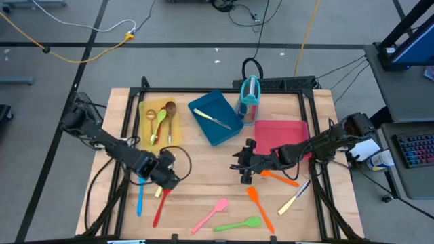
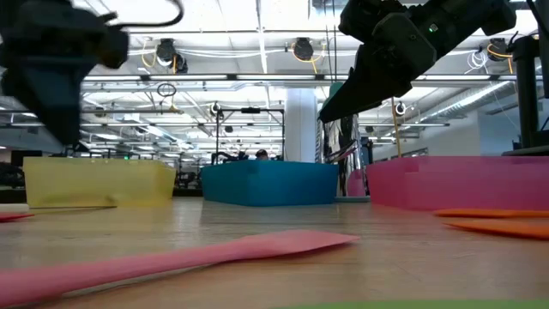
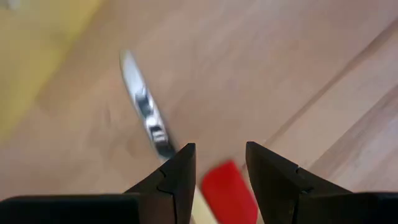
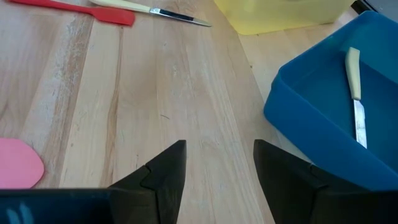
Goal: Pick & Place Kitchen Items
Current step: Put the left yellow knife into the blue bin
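Hovering with fingers apart, the left gripper (image 3: pixel 217 180) straddles the red spatula (image 3: pixel 227 190), whose long axis runs at a slant between them.

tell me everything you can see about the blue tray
The blue tray is a shallow rectangular bin, plastic by its look, with raised walls. It sits turned at an angle on the wooden table, between the yellow tray and the red tray. One cream-handled knife lies flat inside; neither gripper touches it.

Both arms reach inward, left gripper (image 1: pixel 165 177) and right gripper (image 1: pixel 245 165) with fingers parted.
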Available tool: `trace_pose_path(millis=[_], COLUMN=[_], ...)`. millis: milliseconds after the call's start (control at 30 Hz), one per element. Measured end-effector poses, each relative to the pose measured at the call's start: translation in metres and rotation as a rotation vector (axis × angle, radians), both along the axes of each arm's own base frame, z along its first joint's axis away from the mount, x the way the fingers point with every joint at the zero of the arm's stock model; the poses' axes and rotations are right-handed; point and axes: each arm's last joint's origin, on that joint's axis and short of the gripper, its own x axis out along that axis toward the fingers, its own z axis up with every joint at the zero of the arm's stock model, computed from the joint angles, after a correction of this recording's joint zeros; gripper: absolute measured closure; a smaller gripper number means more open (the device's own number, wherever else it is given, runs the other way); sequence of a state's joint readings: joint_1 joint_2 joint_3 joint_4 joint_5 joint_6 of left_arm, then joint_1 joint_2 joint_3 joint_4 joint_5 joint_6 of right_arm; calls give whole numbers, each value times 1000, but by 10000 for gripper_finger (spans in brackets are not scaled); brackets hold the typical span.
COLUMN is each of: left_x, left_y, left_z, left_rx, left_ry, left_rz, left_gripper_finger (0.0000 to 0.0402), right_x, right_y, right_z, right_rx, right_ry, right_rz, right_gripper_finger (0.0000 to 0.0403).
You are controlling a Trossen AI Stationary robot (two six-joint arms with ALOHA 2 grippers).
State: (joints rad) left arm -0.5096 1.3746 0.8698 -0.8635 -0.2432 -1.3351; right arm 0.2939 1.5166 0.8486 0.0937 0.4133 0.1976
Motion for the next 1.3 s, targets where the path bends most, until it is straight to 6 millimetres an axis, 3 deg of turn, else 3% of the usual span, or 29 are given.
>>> trace_pose_path(millis=[233, 533, 867, 1300], left_x=[-24, -41, -42, -50], left_y=[-8, -15, -23, -17], left_z=[-25, -39, -51, -68], left_rx=[-29, -34, -73, -76], left_ry=[75, 89, -55, -60], left_rz=[109, 228, 232, 246], left_gripper_finger=[259, 259, 259, 259], right_x=[0, 0, 0, 0], right_y=[0, 0, 0, 0], right_z=[0, 0, 0, 0], right_rx=[0, 0, 0, 0], right_ry=[0, 0, 0, -1], right_rz=[0, 0, 1, 0], right_gripper_finger=[222, 222, 222, 222])
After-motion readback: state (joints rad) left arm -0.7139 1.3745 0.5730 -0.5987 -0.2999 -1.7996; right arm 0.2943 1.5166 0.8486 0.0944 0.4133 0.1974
